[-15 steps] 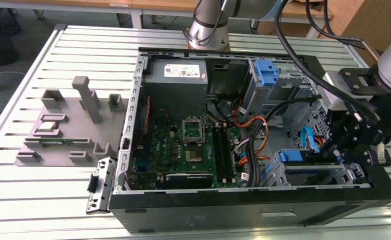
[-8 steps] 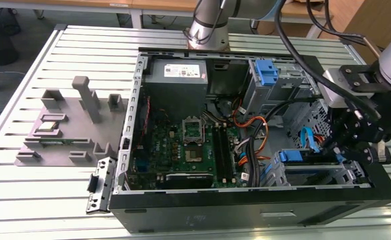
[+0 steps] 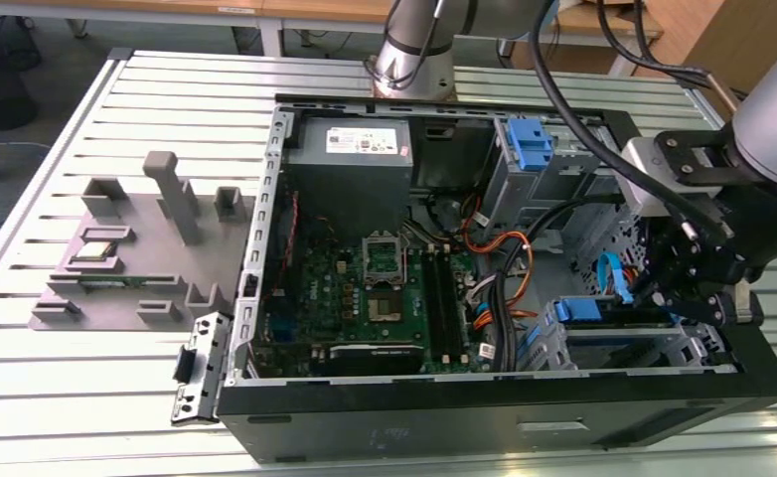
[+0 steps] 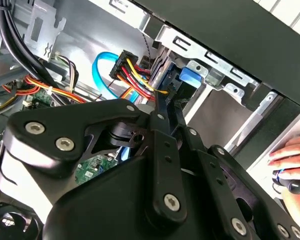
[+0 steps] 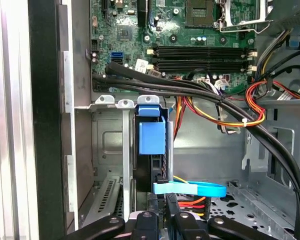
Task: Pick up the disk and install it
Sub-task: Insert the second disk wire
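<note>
Though mostly hidden, disk (image 5: pixel 151 140) seemingly seated; gripper (image 5: pixel 162 220) adjacent.

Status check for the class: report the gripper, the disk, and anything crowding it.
Gripper low over the drive cage. Disk seated on edge in its bay. Cable bundle runs close beside.
</note>
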`<state>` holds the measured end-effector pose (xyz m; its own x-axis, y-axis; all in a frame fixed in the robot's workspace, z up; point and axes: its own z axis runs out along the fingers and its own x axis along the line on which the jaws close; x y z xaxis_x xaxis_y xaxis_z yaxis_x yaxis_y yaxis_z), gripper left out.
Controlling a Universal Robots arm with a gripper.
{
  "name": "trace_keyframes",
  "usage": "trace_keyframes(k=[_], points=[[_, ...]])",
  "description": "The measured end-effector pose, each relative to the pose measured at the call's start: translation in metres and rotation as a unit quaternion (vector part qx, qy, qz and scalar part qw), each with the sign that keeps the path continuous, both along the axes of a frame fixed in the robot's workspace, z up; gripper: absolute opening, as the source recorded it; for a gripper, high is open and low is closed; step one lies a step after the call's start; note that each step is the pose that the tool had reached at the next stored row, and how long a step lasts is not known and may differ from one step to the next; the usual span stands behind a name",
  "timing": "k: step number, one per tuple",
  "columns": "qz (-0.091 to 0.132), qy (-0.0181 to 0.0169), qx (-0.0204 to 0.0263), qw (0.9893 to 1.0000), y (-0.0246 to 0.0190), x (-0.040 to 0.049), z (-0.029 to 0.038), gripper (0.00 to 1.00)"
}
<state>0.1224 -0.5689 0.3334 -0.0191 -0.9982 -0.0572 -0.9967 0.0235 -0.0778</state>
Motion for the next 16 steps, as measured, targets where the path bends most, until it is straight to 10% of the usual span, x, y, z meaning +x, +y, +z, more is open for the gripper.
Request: trace_keyframes(k=[16], points=[[0.000, -0.0001, 0.0027, 1.0000, 0.0002, 0.0021, -0.0020, 0.19]])
